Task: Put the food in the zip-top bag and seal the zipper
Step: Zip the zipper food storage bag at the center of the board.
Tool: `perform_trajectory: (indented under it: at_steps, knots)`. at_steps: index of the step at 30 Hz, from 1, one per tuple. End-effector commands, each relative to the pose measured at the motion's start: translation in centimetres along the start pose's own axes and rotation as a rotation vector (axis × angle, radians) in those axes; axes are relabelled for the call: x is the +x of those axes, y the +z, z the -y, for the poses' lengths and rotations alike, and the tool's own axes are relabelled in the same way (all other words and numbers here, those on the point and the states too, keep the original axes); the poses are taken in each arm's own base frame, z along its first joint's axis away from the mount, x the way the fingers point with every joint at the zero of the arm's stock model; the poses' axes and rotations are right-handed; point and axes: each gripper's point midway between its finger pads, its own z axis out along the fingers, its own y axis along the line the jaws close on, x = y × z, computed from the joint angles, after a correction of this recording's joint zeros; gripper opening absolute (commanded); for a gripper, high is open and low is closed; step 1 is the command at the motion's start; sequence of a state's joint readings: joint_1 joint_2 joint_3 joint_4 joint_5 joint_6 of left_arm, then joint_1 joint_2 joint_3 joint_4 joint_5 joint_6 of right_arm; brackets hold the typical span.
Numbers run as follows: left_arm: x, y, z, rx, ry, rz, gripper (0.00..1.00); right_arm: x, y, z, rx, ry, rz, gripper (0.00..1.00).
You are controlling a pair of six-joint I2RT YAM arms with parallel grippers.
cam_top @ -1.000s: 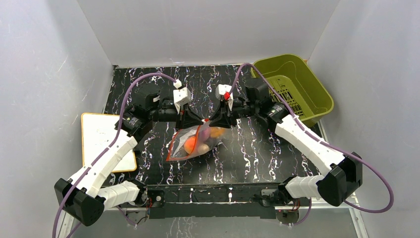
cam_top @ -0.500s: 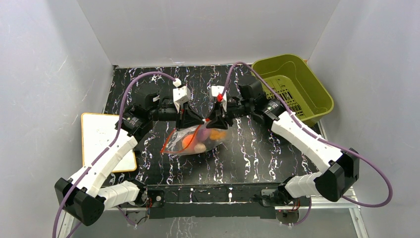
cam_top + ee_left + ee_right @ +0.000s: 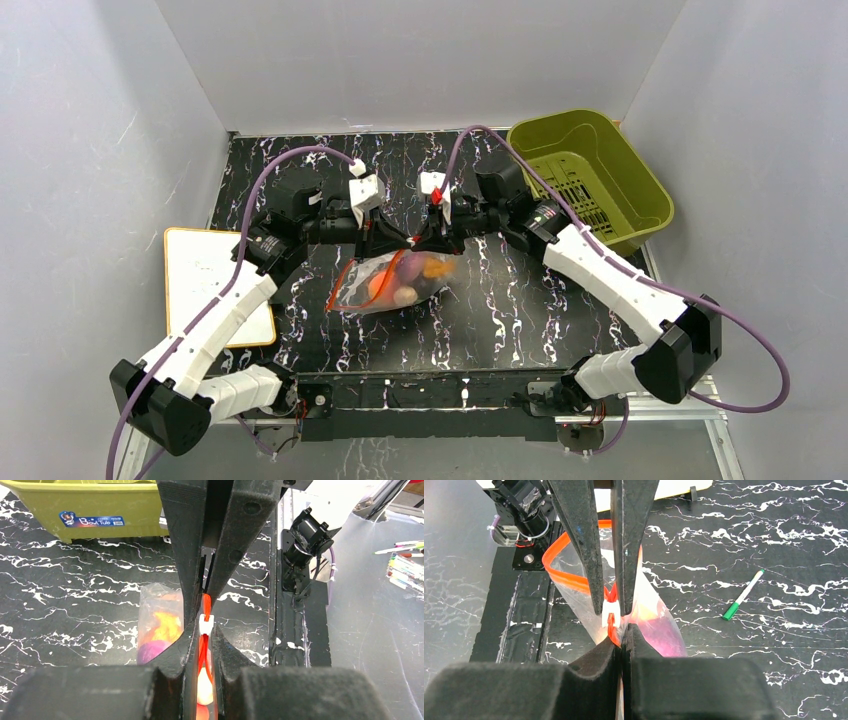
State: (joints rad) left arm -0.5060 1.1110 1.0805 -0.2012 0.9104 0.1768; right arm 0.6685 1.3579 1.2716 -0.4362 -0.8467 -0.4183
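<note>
Slid my right gripper (image 3: 621,632) leftward, nearly touching my left gripper (image 3: 204,636); both clamped tight on the zipper (image 3: 566,580), zip-top bag (image 3: 392,292) with food (image 3: 405,280) just below.

One bag (image 3: 385,290), one basket (image 3: 592,140), several pens (one green-capped, on the table).

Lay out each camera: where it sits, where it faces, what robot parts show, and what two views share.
Top external: above and behind the robot, looking down; left arm, right arm, zip-top bag, basket.
Left wrist: faces the basket; left gripper below, shut on zipper, right gripper opposite.
Right wrist: faces the pen; right gripper below, left gripper opposite.
Shared: both wrist views show the white slider on the zipper.
</note>
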Motion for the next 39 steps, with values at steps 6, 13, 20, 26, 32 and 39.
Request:
perform_trajectory:
  at_steps: [6, 13, 20, 26, 32, 39]
  knots:
    - [0.4, -0.9, 0.2, -0.031, 0.013, -0.037, 0.0, -4.7, -1.4, -0.1, 0.069, -0.078, 0.168, 0.0]
    - [0.6, -1.2, 0.5, -0.037, 0.01, -0.046, 0.0, -4.6, -2.1, 0.3, 0.107, -0.058, 0.173, 0.0]
    - [0.8, -1.3, 0.9, -0.036, 0.003, -0.035, 0.0, -3.8, -2.5, -0.2, 0.098, -0.058, 0.14, 0.0]
    - [1.1, -1.9, 0.9, -0.06, 0.002, -0.058, 0.0, -4.1, -3.4, 0.2, 0.169, -0.053, 0.155, 0.0]
    - [1.5, -2.7, 2.0, -0.053, 0.016, -0.077, 0.0, -3.7, -3.5, -0.6, 0.13, -0.051, 0.151, 0.03]
    - [0.3, -1.8, 1.5, -0.03, 0.023, -0.025, 0.0, -4.5, -2.5, -2.3, -0.036, -0.041, 0.167, 0.3]
